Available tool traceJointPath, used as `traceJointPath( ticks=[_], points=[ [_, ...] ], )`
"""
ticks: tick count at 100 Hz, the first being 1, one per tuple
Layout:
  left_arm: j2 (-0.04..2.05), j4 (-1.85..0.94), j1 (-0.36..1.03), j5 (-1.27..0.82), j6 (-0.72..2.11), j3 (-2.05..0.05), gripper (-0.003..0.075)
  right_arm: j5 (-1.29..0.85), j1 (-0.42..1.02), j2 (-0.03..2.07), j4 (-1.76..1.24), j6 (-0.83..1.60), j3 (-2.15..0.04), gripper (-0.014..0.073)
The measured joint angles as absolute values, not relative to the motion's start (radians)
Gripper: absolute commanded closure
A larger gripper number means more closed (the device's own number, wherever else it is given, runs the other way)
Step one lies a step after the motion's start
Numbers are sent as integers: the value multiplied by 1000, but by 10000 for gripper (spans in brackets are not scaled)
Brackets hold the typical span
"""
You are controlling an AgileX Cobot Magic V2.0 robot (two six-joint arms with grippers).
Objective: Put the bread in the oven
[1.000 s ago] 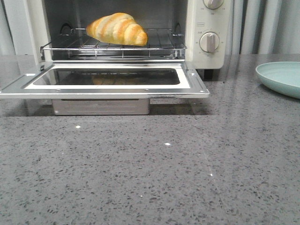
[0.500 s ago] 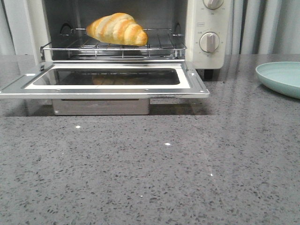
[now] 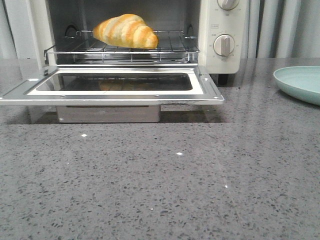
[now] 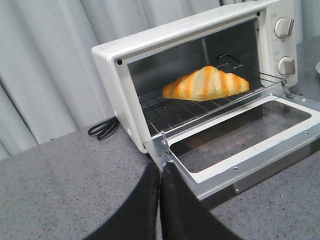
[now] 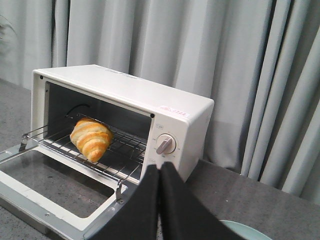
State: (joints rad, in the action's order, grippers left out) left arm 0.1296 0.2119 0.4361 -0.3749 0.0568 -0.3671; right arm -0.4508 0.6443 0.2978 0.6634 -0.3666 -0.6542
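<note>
Front view: your bread sits on the wire rack inside the oven, door dropped flat over the tabletop (pale green plate off to the right). Left wrist view: your left hand is closed, holding nothing, near the door corner. Right wrist view: right hand is pinched closed too, empty, in front of the knob.
</note>
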Motion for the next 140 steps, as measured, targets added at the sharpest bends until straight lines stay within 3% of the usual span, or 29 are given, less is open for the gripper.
traceJointPath(
  ticks=[27, 48, 78, 140],
  points=[
    [84, 204, 349, -180, 40, -138, 741, -451, 644, 298, 663, -368, -654, 641],
    [59, 157, 248, -170, -12, 1, 741, -451, 644, 298, 663, -368, -654, 641],
    [-2, 109, 197, -334, -20, 1, 741, -450, 644, 298, 663, -368, -654, 641],
    [-2, 97, 197, -337, -21, 1, 741, -450, 644, 298, 663, -369, -654, 641]
  ],
)
